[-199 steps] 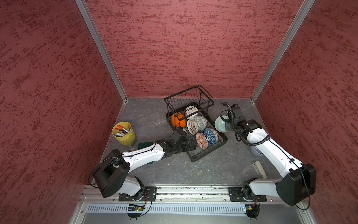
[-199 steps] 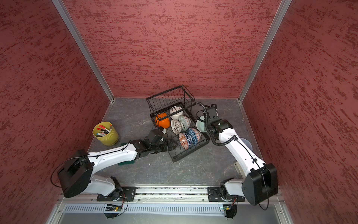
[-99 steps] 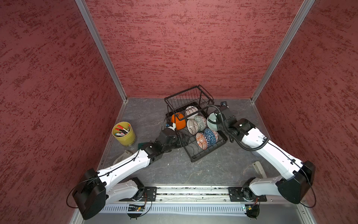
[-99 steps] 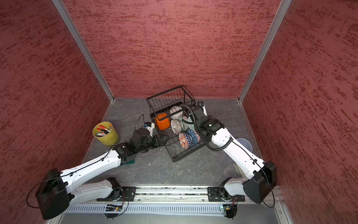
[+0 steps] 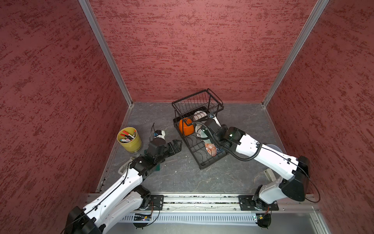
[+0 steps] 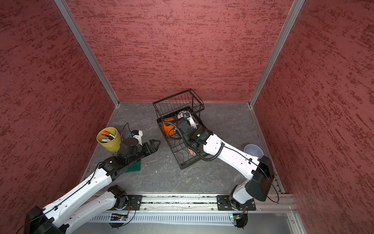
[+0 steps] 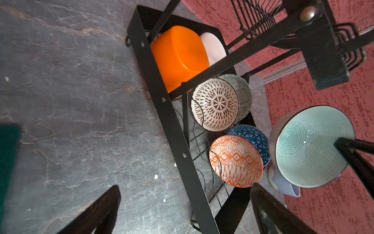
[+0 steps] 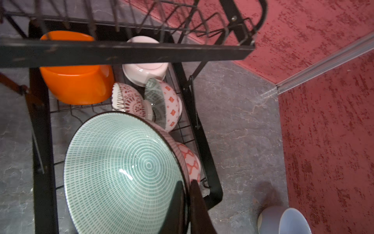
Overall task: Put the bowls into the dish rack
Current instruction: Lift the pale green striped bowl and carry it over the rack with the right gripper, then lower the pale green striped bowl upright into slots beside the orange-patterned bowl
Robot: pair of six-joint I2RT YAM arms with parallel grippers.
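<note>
Right gripper (image 8: 187, 195) is clamped on the rim of the celadon bowl (image 8: 121, 172), held tilted above the rack (image 5: 197, 149) tray at the centre of both top views, near the orange bowl (image 5: 186, 126). Left gripper (image 5: 176, 146) gapes wide, empty, just left of the rack.

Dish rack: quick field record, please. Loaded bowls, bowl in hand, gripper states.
rack: dish rack, six bowls in lower tier
loaded: orange bowl, white bowl, brown-patterned bowl, grey-green bowl, blue bowl, orange-patterned bowl
in hand: celadon bowl, over the rack
right gripper: shut on celadon bowl's rim
left gripper: open, empty, beside rack
</note>
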